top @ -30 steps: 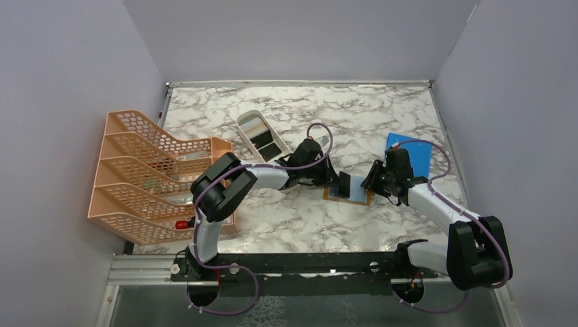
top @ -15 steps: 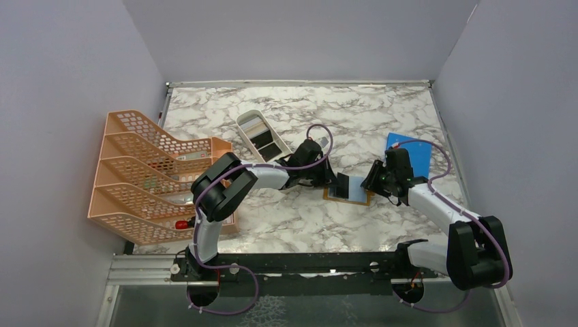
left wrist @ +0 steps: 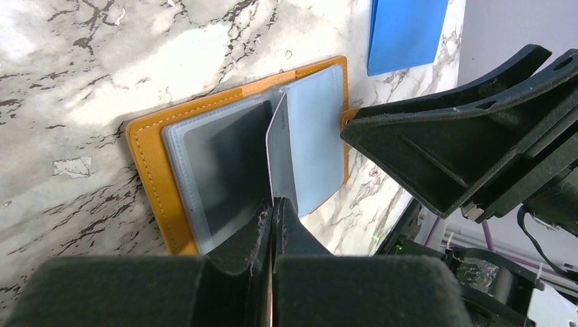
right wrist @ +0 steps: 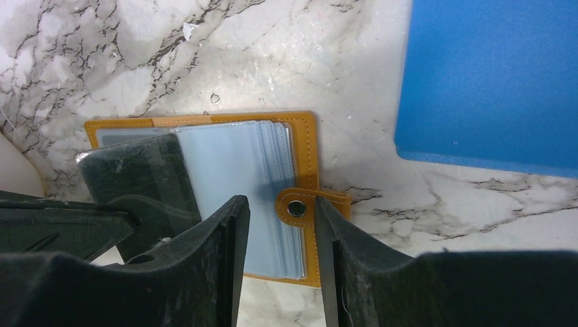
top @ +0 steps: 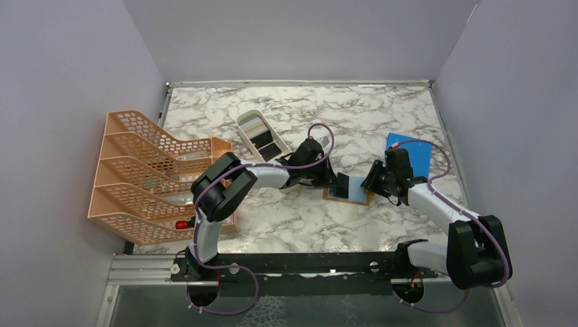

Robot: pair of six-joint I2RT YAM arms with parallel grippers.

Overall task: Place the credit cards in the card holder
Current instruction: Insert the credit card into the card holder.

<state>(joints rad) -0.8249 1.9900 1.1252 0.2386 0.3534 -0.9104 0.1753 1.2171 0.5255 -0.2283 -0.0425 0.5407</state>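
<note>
— Marble table (top: 300,218) below. How far along?
— Early, probably. Clamps one card (left wrist: 281,157) in the left gripper (left wrist: 272,208), above the open card holder (left wrist: 218,170) at mid-table; not yet pocketed. Leaves more cards (top: 262,139) in the white tray (top: 249,112).
— Right gripper (right wrist: 279,204)?
— Spread apart, straddling the holder's snap tab (right wrist: 296,208), perhaps pinning it.
— Which way round?
— Stands on edge, tilted; runs lengthwise away from the left gripper, leading edge at the holder's fold.
</note>
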